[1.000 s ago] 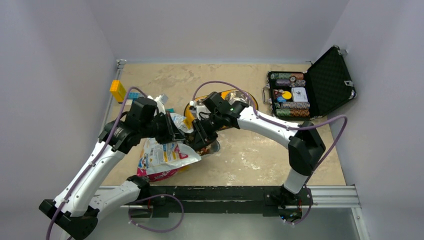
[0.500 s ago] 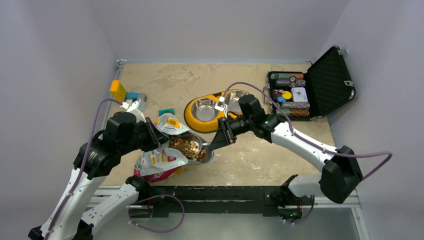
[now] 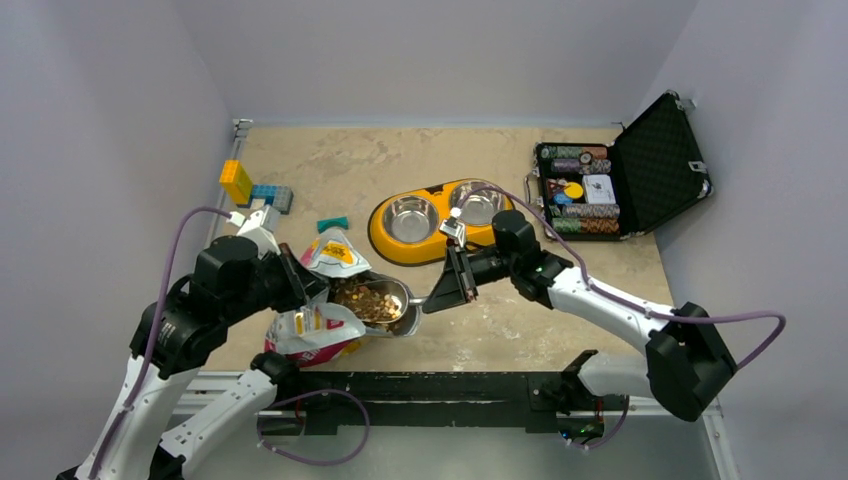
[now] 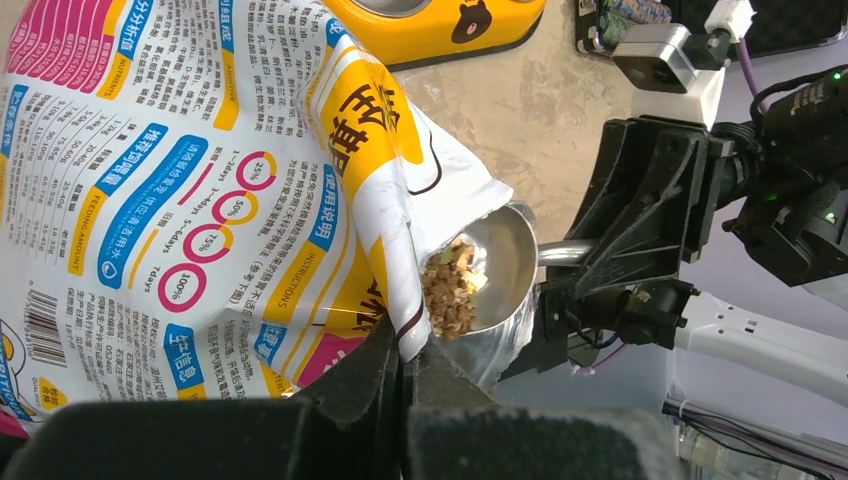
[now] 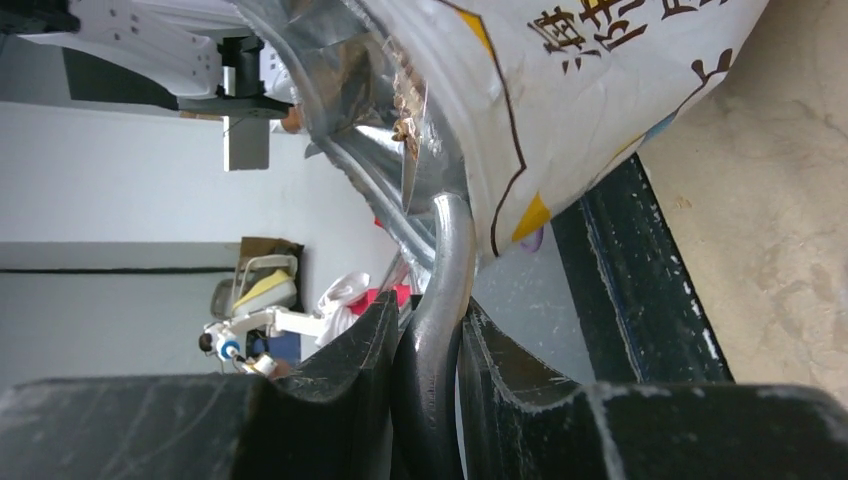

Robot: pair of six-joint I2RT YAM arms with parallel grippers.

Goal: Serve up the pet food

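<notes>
The pet food bag (image 3: 318, 322) is the biggest player here. It sits near-left of the yellow feeder (image 3: 384, 238), mouth gaping towards it. The left gripper (image 4: 405, 372) is clamped tight on the bag's edge, pinning that mouth open. Over to the feeder: both steel bowls show bare metal, not a pellet in either, so nothing is served yet!

The right gripper (image 5: 425, 335), just in front of the feeder, is clenched round the handle of the metal scoop (image 4: 500, 262). The scoop's bowl sits inside the bag's mouth, partly filled with pet food (image 4: 448, 292), brown kibble heaped against the foil lining. By my reading the scooping is about done. Left to do: lift clear, carry across to the feeder, tip into a bowl.

Now the print. The bag's panel reads "FEEDING AMOUNT" and "INSTRUCTIONS", with rings marked 25%, 50%, 75% and 100%, plus a barcode. There are large Chinese characters on the orange flap, too skewed for me to read. The feeder's side carries a small bear face, no words.
</notes>
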